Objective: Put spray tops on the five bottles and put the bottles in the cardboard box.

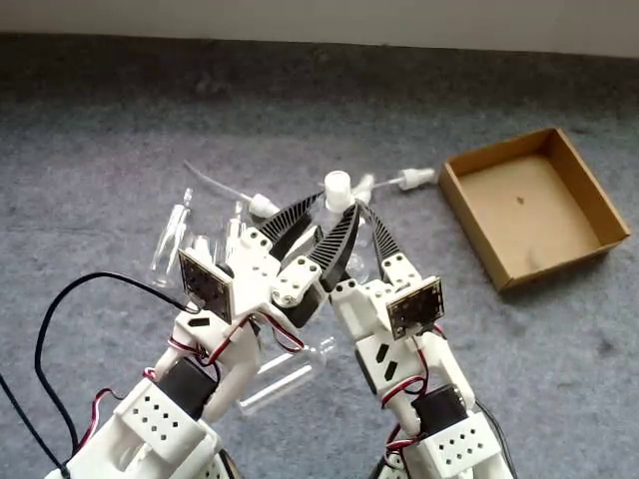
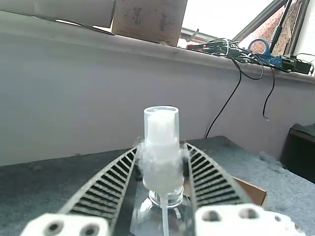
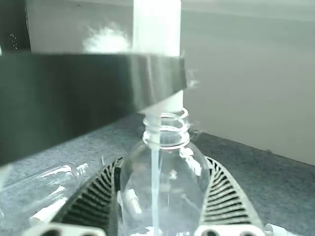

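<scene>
A clear bottle (image 3: 170, 189) stands upright between the fingers of my right gripper (image 3: 165, 167), which is shut on its shoulders. My left gripper (image 2: 160, 152) is shut on a white spray top (image 2: 161, 132) directly over the bottle. The top's dip tube runs down through the neck (image 3: 165, 129), and its collar sits just above the threads. In the high view both grippers meet at mid-table, with the spray top (image 1: 337, 188) above the bottle (image 1: 356, 244). The empty cardboard box (image 1: 584, 185) lies to the right.
Clear bottles (image 1: 172, 235) lie on the grey carpet to the left, and another bottle (image 1: 285, 374) lies between the arms. Loose spray tops (image 1: 262, 205) (image 1: 414, 180) rest behind the grippers. A dark cable (image 1: 60, 309) loops at the near left.
</scene>
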You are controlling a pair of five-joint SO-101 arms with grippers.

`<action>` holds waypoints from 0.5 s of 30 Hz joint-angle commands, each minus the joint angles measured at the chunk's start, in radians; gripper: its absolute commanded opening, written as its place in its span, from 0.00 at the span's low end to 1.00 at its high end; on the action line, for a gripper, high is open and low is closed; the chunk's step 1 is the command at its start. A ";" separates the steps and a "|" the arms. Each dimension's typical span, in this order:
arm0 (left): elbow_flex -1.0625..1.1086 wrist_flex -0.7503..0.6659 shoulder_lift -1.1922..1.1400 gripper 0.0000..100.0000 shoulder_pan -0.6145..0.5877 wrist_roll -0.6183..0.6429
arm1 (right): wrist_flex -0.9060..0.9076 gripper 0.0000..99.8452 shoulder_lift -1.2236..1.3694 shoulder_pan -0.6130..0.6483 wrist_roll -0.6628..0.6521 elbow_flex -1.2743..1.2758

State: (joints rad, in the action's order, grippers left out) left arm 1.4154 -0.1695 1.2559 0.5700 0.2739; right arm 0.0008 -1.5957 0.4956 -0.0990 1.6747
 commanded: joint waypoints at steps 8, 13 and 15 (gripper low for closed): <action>-0.051 0.012 -0.016 0.01 0.082 -0.175 | 0.140 0.08 -0.002 0.001 0.012 0.102; -0.050 0.012 -0.016 0.01 0.090 -0.207 | 0.125 0.08 -0.002 0.001 0.012 0.104; -0.044 0.012 -0.016 0.01 0.088 -0.207 | 0.117 0.08 -0.002 0.001 0.012 0.105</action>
State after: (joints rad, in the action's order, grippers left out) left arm 1.4170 -0.1588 1.2390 0.6283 0.0775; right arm 0.1373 -1.5973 0.4956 -0.0990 1.6747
